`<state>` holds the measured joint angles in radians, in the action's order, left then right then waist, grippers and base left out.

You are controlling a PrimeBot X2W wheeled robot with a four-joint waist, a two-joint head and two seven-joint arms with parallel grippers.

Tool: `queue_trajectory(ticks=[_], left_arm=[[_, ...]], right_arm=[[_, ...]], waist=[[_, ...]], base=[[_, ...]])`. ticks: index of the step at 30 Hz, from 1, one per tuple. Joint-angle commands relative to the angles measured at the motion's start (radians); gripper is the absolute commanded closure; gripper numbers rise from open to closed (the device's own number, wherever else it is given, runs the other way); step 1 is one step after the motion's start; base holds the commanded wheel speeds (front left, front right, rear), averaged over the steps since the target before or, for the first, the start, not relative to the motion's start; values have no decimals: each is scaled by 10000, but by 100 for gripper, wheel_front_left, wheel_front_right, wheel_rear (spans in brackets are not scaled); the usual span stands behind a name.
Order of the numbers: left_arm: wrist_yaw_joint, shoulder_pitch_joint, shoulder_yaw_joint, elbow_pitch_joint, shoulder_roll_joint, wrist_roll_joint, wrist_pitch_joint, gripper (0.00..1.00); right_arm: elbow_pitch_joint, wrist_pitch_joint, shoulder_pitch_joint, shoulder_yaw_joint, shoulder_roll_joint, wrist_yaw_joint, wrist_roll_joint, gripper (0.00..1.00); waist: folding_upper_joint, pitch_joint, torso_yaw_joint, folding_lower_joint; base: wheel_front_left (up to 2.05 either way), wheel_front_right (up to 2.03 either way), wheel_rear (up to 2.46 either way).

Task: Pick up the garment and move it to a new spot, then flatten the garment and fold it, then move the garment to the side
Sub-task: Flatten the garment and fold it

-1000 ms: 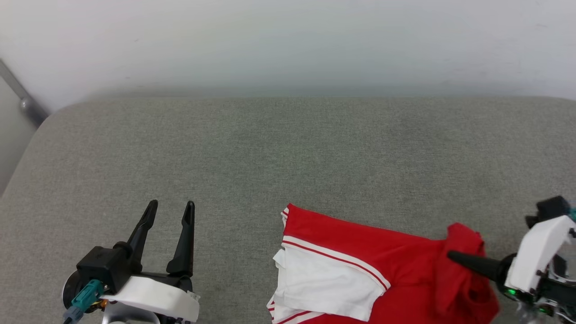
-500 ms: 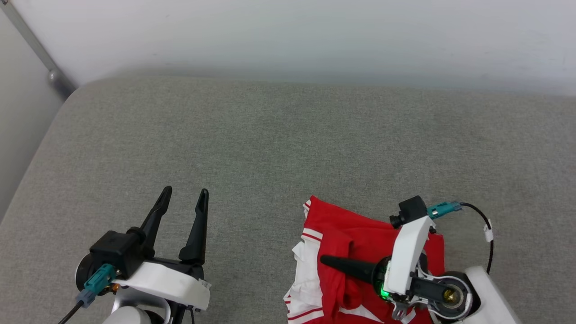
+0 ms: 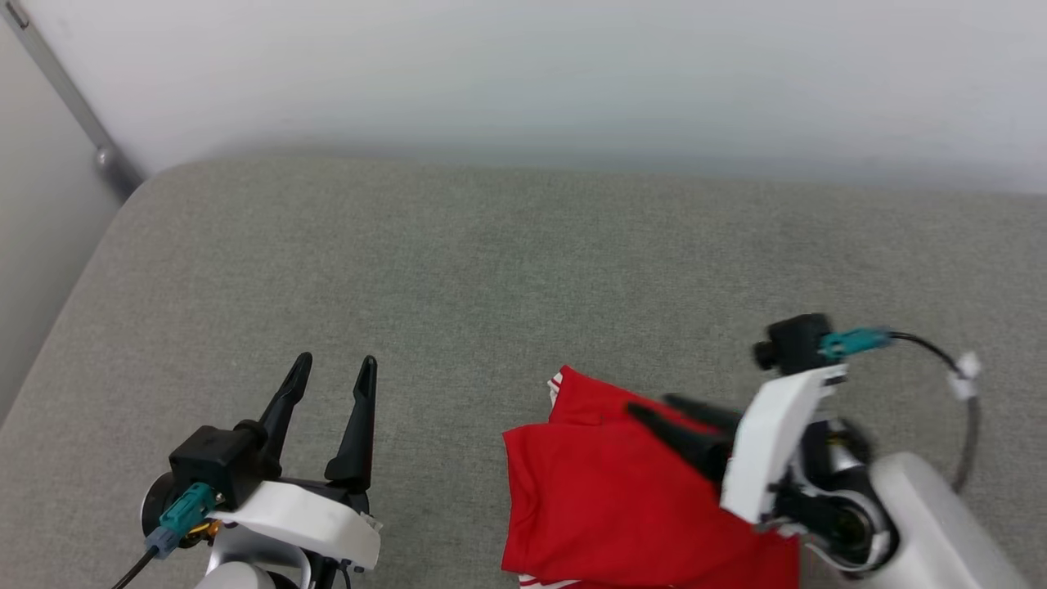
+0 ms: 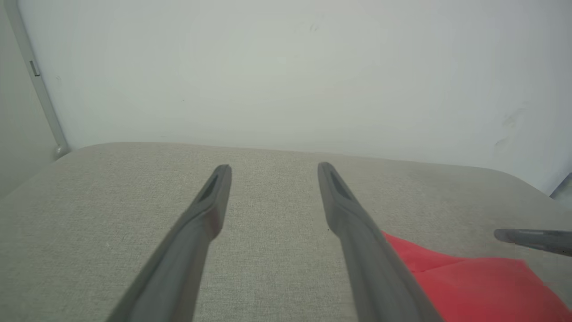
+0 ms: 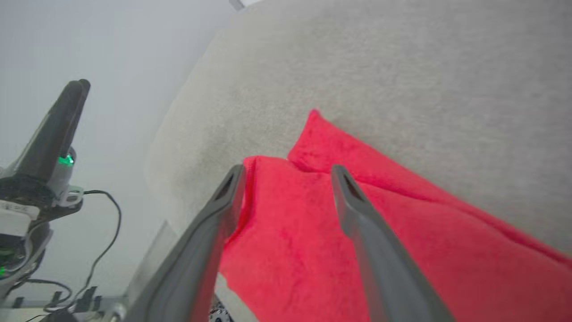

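The garment (image 3: 605, 499) lies folded at the lower middle of the grey cushion, with plain red cloth on top and a bit of striped trim at its far corner. My right gripper (image 3: 650, 405) hovers over the garment's far right part. It is open, its fingers pointing left and holding nothing. In the right wrist view those fingers (image 5: 287, 169) spread above the red cloth (image 5: 304, 232). My left gripper (image 3: 337, 361) stands open over bare cushion, left of the garment. The left wrist view shows its empty fingers (image 4: 273, 166), with the garment (image 4: 469, 281) at lower right.
The grey cushion (image 3: 491, 270) runs back to a white wall (image 3: 523, 74). Its rounded left edge drops off beside a slanted metal bar (image 3: 74, 106). A black cable (image 3: 957, 384) loops from my right wrist. Bare cushion stretches beyond and left of the garment.
My right gripper carried a red fold leftward over the white sleeve, then let go and now stands open. The white sleeve is covered. The head camera also shifted; my left gripper stayed open.
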<state>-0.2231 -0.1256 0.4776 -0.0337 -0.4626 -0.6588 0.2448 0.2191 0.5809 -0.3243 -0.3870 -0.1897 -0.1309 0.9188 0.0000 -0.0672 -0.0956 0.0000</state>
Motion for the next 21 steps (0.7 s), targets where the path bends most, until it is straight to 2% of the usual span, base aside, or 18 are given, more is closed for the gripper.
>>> queue_trajectory(ticks=[1, 5, 9, 15, 21], left_arm=[[-3, 100, -16, 29, 25, -36, 30, 0], [-56, 208, -68, 109, 31, -82, 56, 0], [-118, 365, -140, 125, 16, -113, 79, 0], [-256, 654, -362, 64, -52, -99, 144, 0], [-269, 808, -419, 123, -39, -22, 149, 0]], right_arm=[[-47, -379, 123, 122, -290, 4, -601, 0], [-208, -1679, 580, 1033, -827, 4, -2751, 0], [-585, -2512, 1332, 2441, -963, 4, -4253, 0], [-1935, -3847, 2614, 4212, -637, 4, -5993, 0], [-3224, -5003, 3723, 4842, -85, 4, -6734, 0]], waist=[[0, 117, 99, 0], [0, 347, 284, 0], [0, 543, 438, 0], [0, 734, 681, 0], [0, 852, 755, 0]], base=[[0, 0, 0], [0, 0, 0], [0, 0, 0], [0, 0, 0], [0, 0, 0]])
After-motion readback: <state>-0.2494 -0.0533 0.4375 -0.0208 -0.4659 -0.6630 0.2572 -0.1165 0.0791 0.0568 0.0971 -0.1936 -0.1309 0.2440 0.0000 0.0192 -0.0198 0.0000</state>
